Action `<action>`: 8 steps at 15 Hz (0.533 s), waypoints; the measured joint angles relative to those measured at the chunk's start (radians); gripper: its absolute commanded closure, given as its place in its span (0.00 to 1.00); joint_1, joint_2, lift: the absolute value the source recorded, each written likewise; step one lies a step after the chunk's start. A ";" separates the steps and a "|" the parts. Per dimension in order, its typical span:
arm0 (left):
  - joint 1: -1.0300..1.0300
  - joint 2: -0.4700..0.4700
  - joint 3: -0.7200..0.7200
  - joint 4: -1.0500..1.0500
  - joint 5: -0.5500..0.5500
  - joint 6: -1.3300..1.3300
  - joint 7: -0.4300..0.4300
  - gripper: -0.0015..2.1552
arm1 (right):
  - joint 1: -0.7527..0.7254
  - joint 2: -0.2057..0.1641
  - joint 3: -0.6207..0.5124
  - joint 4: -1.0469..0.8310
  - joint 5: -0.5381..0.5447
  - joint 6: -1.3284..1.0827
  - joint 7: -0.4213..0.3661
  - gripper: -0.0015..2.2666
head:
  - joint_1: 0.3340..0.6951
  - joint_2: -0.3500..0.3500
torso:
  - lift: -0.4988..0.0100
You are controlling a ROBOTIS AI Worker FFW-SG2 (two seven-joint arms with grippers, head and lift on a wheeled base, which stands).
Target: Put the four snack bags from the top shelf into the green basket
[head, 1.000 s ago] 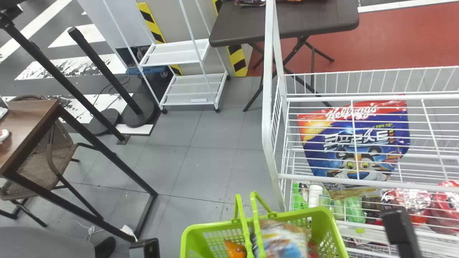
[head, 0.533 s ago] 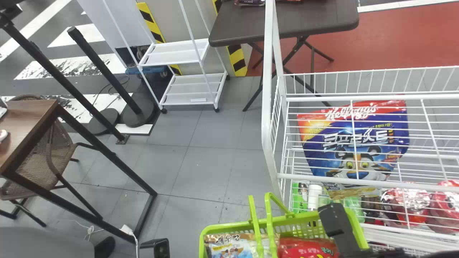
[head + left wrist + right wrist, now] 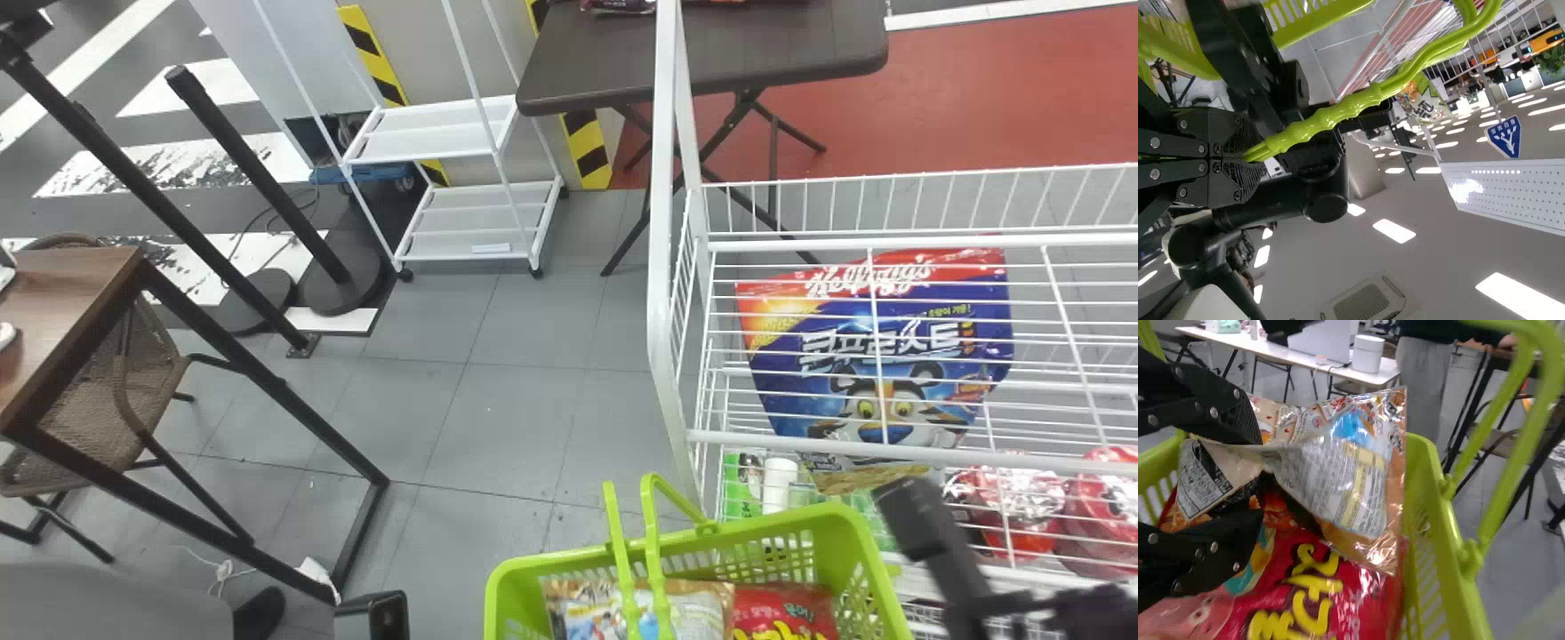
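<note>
The right claw [image 3: 920, 529] is held low by the green basket [image 3: 840, 547], released, its two fingers spread apart; in the right wrist view, a crumpled fold of the tan snack bag [image 3: 1355, 463] can be seen reaching between them, though whether it is touched cannot be told. By the left claw [image 3: 1248, 157] the green handles [image 3: 1331, 119] are firmly grasped. Inside the basket the tan bag is set beside a red snack bag [image 3: 782, 613], which can be seen beneath the right claw in its wrist view. Just beyond the basket, a large blue bag [image 3: 947, 356] is seen through the wires of the white rack [image 3: 662, 293], with shiny red packs [image 3: 1089, 516] kept lower down. Farther off, a wooden table [image 3: 71, 276] is placed to the left, a white cart [image 3: 436, 133] is stood near the striped posts, and packs are laid on a dark folding table [image 3: 756, 53].
</note>
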 measured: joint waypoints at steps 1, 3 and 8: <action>0.000 0.000 0.000 0.000 0.002 0.000 0.000 1.00 | 0.011 -0.006 -0.063 -0.032 -0.012 0.006 0.011 0.02 | 1.00 1.00 | 0.97; 0.001 0.000 0.001 0.000 0.004 0.000 0.000 1.00 | 0.042 -0.015 -0.201 -0.103 -0.019 0.009 0.014 0.02 | 1.00 1.00 | 0.97; 0.006 0.000 0.002 -0.001 0.013 0.000 0.000 1.00 | 0.031 -0.017 -0.520 -0.179 0.013 0.010 0.008 0.02 | 1.00 0.52 | 0.97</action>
